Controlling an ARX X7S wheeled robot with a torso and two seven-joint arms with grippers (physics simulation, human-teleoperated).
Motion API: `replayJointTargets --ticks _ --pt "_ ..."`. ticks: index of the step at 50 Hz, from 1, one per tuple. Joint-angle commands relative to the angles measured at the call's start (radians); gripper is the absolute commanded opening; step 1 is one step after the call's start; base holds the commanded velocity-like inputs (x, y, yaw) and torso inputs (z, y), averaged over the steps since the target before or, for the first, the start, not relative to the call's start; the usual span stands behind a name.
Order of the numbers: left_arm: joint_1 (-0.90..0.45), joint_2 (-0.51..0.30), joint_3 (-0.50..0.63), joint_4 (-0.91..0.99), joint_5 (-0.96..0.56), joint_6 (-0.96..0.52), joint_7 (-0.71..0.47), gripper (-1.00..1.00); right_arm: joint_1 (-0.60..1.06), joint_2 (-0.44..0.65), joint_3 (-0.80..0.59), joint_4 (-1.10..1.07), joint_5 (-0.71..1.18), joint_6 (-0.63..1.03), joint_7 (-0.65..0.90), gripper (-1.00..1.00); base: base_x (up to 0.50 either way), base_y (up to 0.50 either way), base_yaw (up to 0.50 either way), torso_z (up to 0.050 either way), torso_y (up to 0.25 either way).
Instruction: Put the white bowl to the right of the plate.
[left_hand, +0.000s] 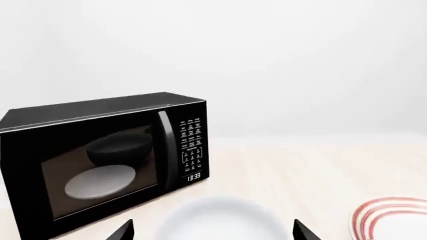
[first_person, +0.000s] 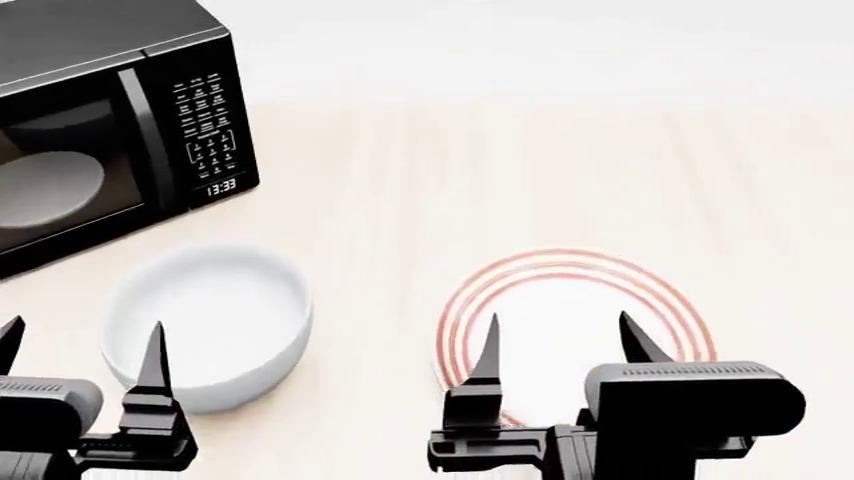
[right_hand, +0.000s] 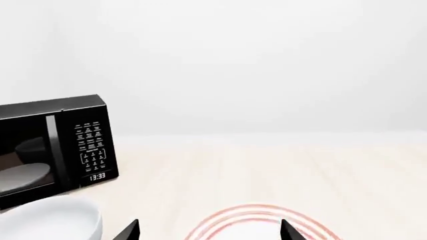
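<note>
White bowl (first_person: 207, 325) stands upright on the pale bench (first_person: 561, 170), to the left of the plate (first_person: 577, 330) and near the front corner of the black microwave (first_person: 114, 120). It is not yet where the task wants it: the goal is the bare bench on the far side of the plate, so the bowl has to pass over or around the plate from left to right.

The bowl is round, so no long axis decides the grasp; only the rim matters. It lies straight ahead of the left gripper (first_person: 83, 355), and in the head view one of the two left fingers (first_person: 154, 365) shows in front of the near rim. Whether it touches the rim I cannot tell. In the left wrist view the bowl (left_hand: 223, 220) is centred between the two dark tips, and these tips stand well apart, so the left fingers are released and hold nothing.

The right gripper (first_person: 558, 350) hovers over the near part of the plate, with its fingers also spread and empty. It is clearly farther from the bowl, since a stretch of bare bench lies between them. In my judgement the left arm is the nearer one for the pick, but the target place lies on the right arm's side, so the carry across will be long.

The microwave shows a pale dish (first_person: 40, 185) behind its door; this one is not part of the task.
</note>
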Motion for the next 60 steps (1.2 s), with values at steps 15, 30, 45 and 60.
replayJointTargets --ticks 15,30,45,60 --pt "-0.009 -0.019 0.009 0.055 -0.018 -0.028 -0.029 1.00 0.023 0.016 0.002 -0.037 0.042 0.024 0.031 1.00 0.50 -0.22 0.00 0.000 0.001" --pt "-0.010 -0.028 0.005 0.039 -0.033 -0.019 -0.037 1.00 0.032 0.024 -0.010 -0.011 0.034 0.009 0.058 1.00 0.50 0.19 0.00 0.000 0.000" --pt "0.050 -0.039 -0.150 0.011 -0.031 -0.014 -0.126 1.00 0.231 0.037 -0.046 -0.074 0.031 0.370 0.140 1.00 0.07 0.06 0.00 0.000 0.000" --pt "0.223 -0.027 -0.359 -0.027 -0.015 0.183 -0.200 1.00 0.624 -0.107 0.036 0.123 0.307 0.638 0.136 1.00 0.00 0.00 0.00 0.000 0.000"
